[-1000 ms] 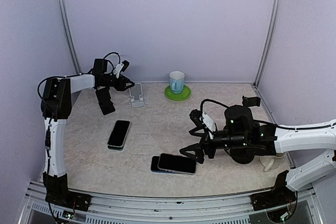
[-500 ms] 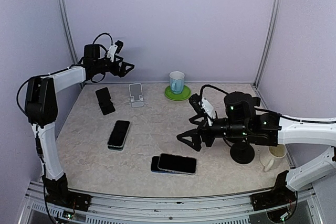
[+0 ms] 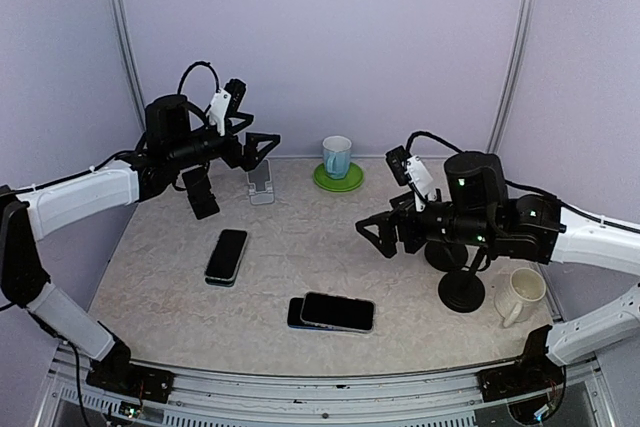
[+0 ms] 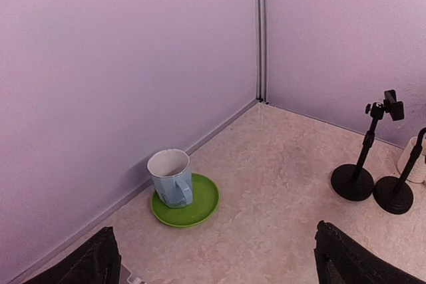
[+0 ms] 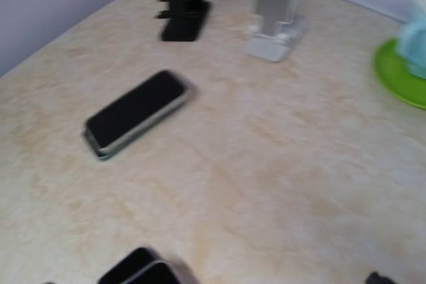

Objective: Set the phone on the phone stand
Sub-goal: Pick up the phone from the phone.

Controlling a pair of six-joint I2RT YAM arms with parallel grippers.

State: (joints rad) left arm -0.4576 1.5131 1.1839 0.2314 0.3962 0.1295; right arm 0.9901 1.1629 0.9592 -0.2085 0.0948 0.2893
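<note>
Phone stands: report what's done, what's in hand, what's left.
Done: nothing yet. In hand: nothing; the left gripper and right gripper hang open and empty. Left: the black and white stands are bare; a single phone and a stacked pair lie flat.

Illumination is even, diffuse and moderately bright in all three views. The matte lavender enclosure walls [image 3: 320,37] read uniformly. Shadows are soft and short (light arrives from above). The overhead and left wrist views are sharp, except the defocused black left gripper fingertips [image 4: 100,261]. The right wrist view is blurred throughout: the black flat phone with pale rim [image 5: 135,112] and the white folding phone stand [image 5: 273,18] have smeared edges.
</note>
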